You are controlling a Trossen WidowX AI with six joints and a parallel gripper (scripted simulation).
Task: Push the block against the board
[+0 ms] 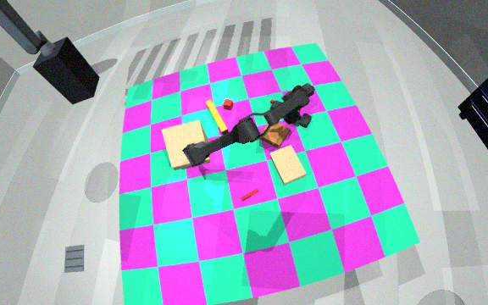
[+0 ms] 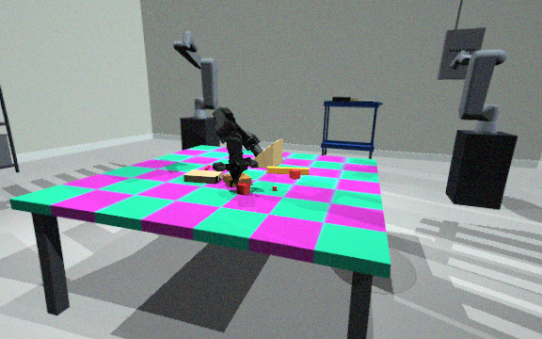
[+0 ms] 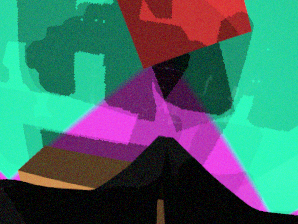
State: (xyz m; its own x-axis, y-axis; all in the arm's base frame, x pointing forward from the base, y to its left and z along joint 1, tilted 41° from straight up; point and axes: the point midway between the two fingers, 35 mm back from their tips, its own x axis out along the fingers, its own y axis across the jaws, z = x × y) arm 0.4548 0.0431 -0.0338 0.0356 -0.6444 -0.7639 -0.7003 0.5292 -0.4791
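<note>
Checkered table: wrist view hides the yellow bar; top shows it.

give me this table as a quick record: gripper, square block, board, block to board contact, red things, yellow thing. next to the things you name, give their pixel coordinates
gripper: shut, holding nothing, near the block
square block: orange-brown [image 1: 276, 135] [image 2: 245, 182] [image 3: 82, 162], flat on the table
board: pale tan [image 1: 288, 164] [image 2: 202, 174], flat beside the block
block to board contact: not made, gap in top view
red things: a stick [image 1: 250, 195] and cubes [image 1: 228, 104] [image 2: 294, 174]
yellow thing: long bar [image 1: 215, 115] [image 2: 288, 169]
</note>
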